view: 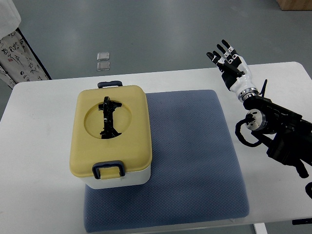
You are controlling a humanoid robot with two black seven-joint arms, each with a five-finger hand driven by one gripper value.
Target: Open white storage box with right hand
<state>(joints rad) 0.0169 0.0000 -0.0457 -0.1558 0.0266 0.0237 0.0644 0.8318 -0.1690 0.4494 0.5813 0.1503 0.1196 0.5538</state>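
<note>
The right hand (228,62) is raised over the far right part of the white table (39,146), its dark fingers (223,47) spread apart and holding nothing. A white wrist shell joins it to a black arm (278,129) with looped cables that comes in from the right edge.

The white storage box (113,138) stands well apart from that hand, off to the hand's left and nearer the robot. It sits on the left part of a blue-grey mat (195,151), overhanging the mat's left edge onto the table. The box is a rounded rectangle with a white body and a pale yellow lid (131,136), smooth and matte like moulded plastic. The lid is closed. A round shallow recess in the lid holds a black folding handle (109,118) lying flat. A dark blue latch (109,168) clips the near side, and a second one (110,84) shows at the far side; whether either is fastened is hard to say from above.

The mat is a soft-looking square with rounded corners and a fine dimpled weave. On the grey floor beyond the table lie two small clear square objects (103,61), one just behind the other. A patterned black-and-white cloth (17,56) hangs at the upper left corner.
</note>
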